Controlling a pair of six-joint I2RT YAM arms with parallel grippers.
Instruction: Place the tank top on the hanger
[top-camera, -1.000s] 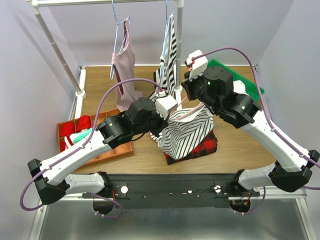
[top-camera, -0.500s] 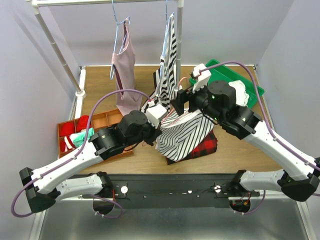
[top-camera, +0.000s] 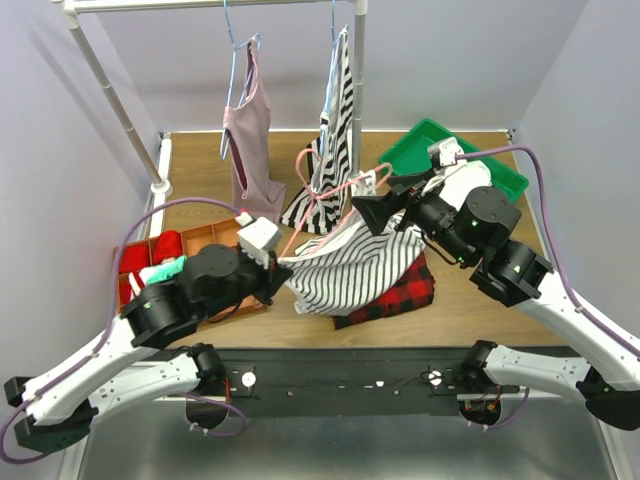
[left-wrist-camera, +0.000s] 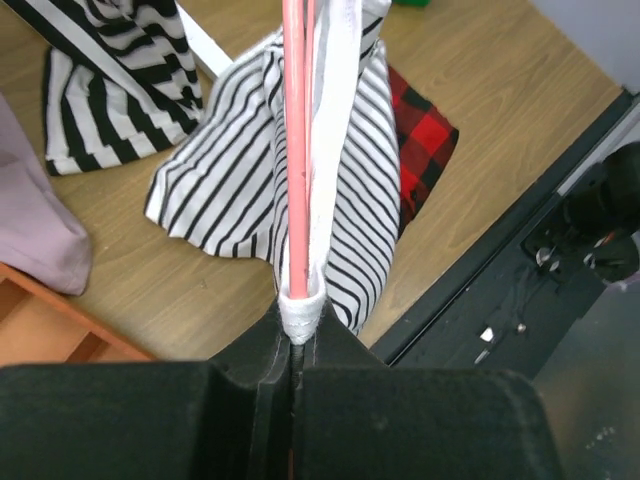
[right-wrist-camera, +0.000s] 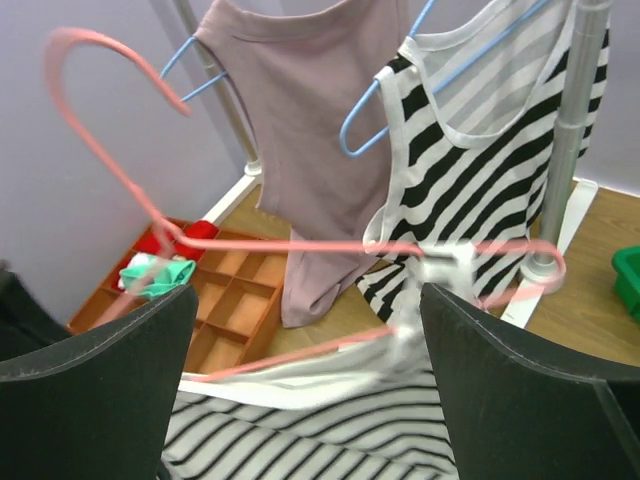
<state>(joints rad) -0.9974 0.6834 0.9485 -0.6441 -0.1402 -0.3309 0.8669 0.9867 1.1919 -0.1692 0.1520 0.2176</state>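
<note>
Two arms angled inward | left claw (left-wrist-camera: 297, 340) clamps hanger (left-wrist-camera: 295, 150) and tank top (left-wrist-camera: 240, 180) | right claw (right-wrist-camera: 308, 292) spread wide

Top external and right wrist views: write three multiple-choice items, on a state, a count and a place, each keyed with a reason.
1. Facing the thin pink-red wire hanger, the right claw is: A open; B shut on it; C shut, empty.
2. Garments hanging on the white rail: A one; B two; C three.
3. The red-and-black checked cloth lies: A on the wooden table, under the thin-striped white tank top; B on the rail; C in the right claw.
Key: 1 A, its jaws stand wide apart; 2 B, only the plain mauve top and the broad-striped black-and-white top hang there; 3 A, the tank top partly covers it.
</note>
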